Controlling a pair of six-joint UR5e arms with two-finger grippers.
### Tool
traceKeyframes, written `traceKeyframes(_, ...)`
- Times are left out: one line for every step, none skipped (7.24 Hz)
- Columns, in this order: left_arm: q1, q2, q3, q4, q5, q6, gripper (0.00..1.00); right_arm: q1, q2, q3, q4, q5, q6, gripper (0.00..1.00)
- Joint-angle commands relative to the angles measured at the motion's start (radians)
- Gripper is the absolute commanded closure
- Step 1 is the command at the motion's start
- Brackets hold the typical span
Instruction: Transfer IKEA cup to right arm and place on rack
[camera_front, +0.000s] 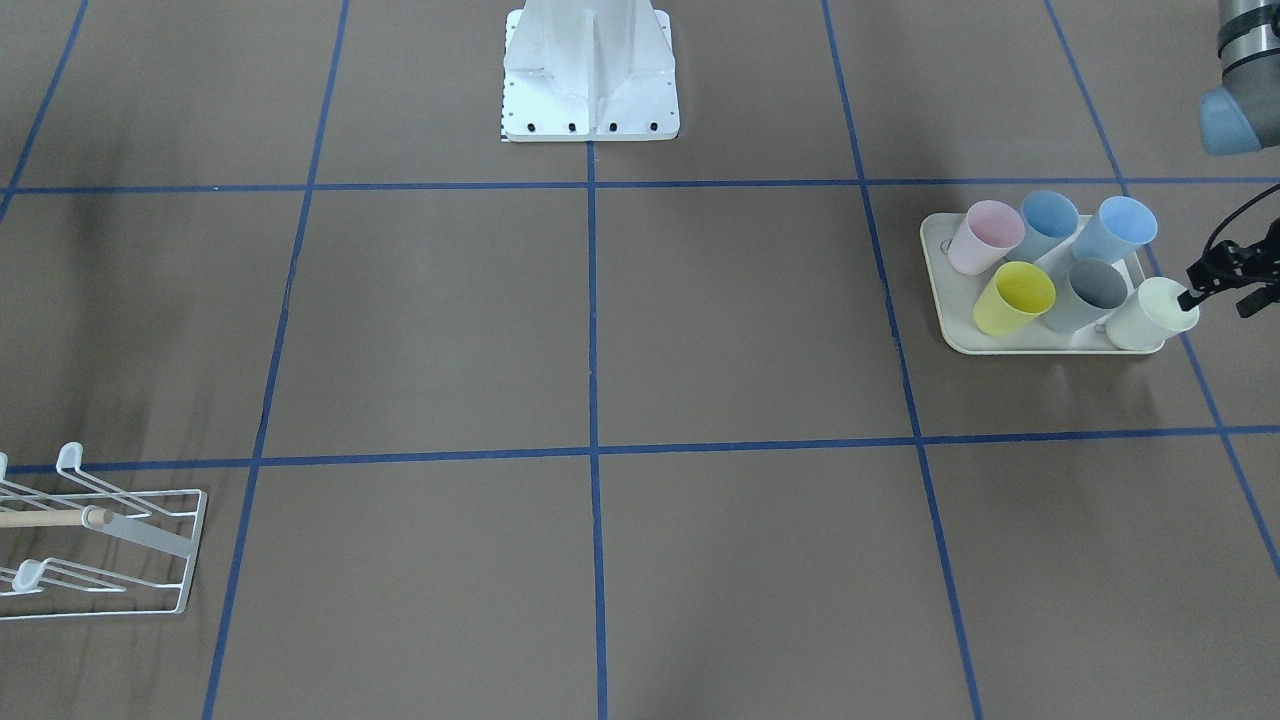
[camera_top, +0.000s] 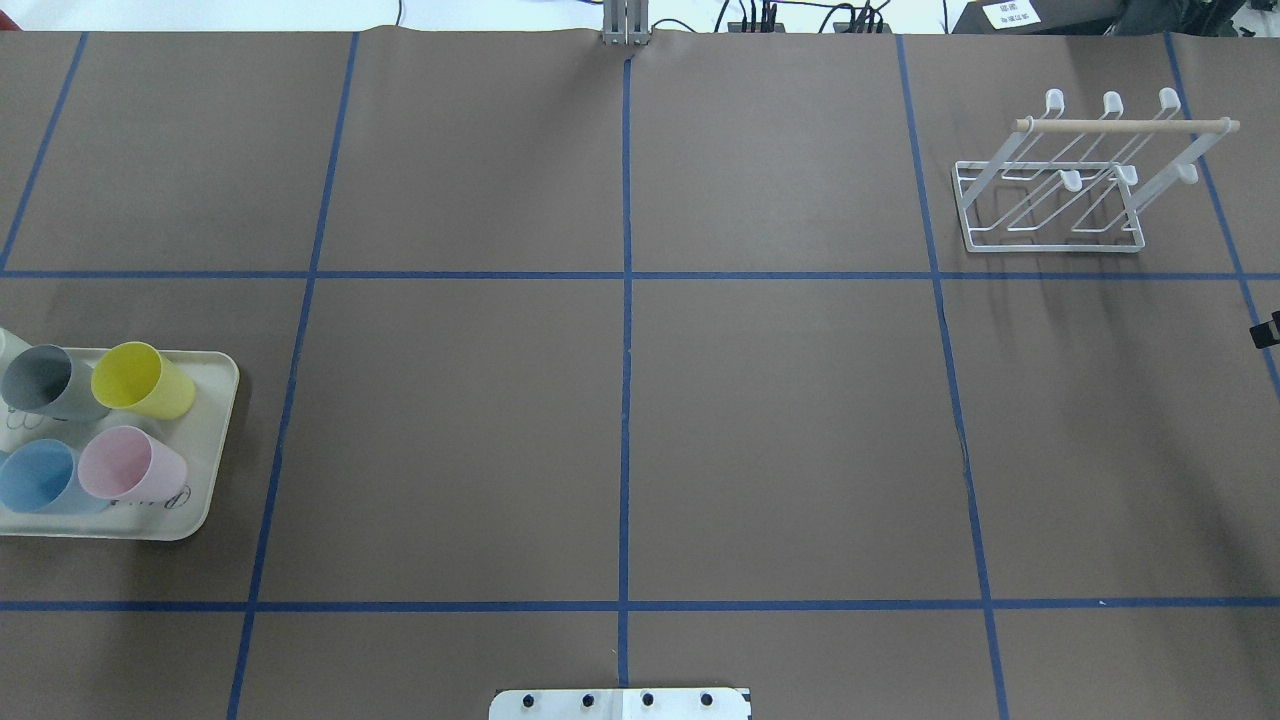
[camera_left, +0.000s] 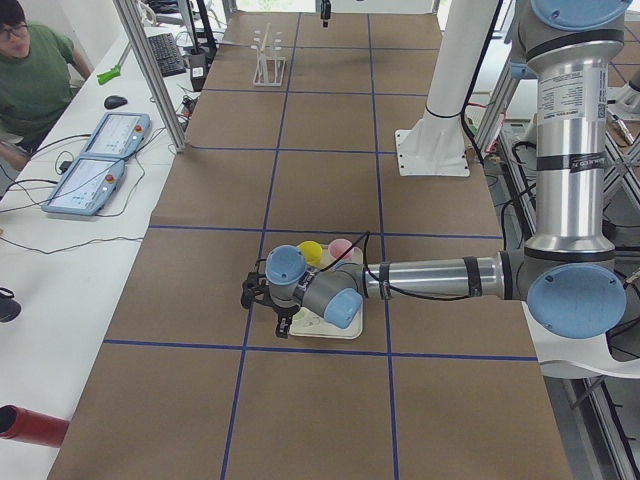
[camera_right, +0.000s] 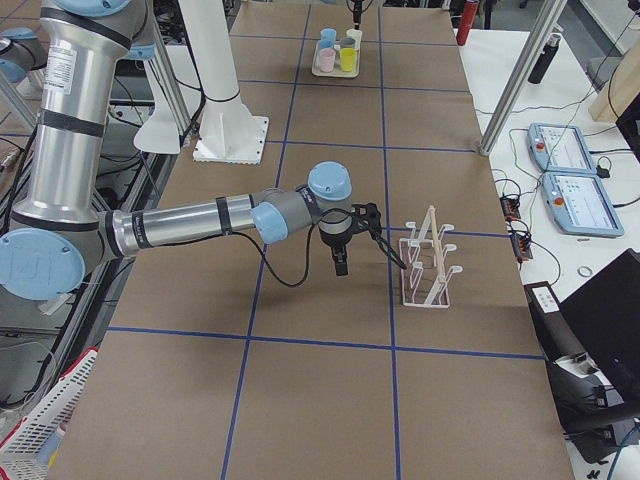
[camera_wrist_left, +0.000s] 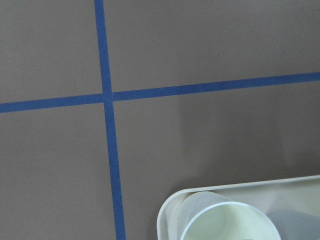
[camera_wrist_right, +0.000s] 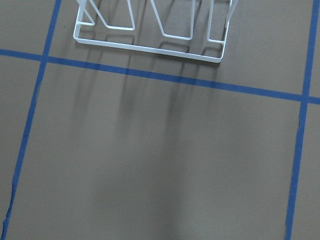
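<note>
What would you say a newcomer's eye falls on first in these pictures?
The cluster of pastel cups on a cream tray at the robot's left end stands out first, with the left gripper close by the pale cup. The white wire rack sits in the far right corner.

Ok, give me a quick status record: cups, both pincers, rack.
cups: six, all on the cream tray
left pincer: at the cream cup's rim, by the tray's corner; mostly open; moving or still unclear
right pincer: raised, near the rack; open
rack: no cup on it
handover: not yet started
</note>
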Motion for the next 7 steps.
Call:
traceKeyframes(0.028,0.000,0.004,0.000,0.001,0.003,0.49,0.000,0.000,-0.002,0.000,0.000,0.000,0.00)
traceKeyframes(0.031,0.000,0.004,0.002,0.001,0.003,0.57,0.000,0.000,-0.002,0.000,-0.002,0.000,0.00)
traceKeyframes(0.031,0.000,0.004,0.002,0.001,0.002,0.70,0.000,-0.002,-0.002,0.000,-0.002,0.000,0.00)
traceKeyframes(0.031,0.000,0.004,0.003,0.001,0.003,0.85,-0.002,-0.002,-0.002,0.000,-0.002,0.000,0.00)
traceKeyframes(0.031,0.000,0.004,0.005,0.001,0.003,1.00,0.000,0.000,-0.002,0.000,0.000,0.000,0.00)
traceKeyframes(0.031,0.001,0.004,0.005,0.001,0.006,1.00,0.000,0.000,-0.002,0.000,0.002,0.000,0.00)
traceKeyframes(0.031,0.001,0.002,0.005,0.001,0.006,1.00,0.000,0.000,-0.002,0.000,0.002,0.000,0.00)
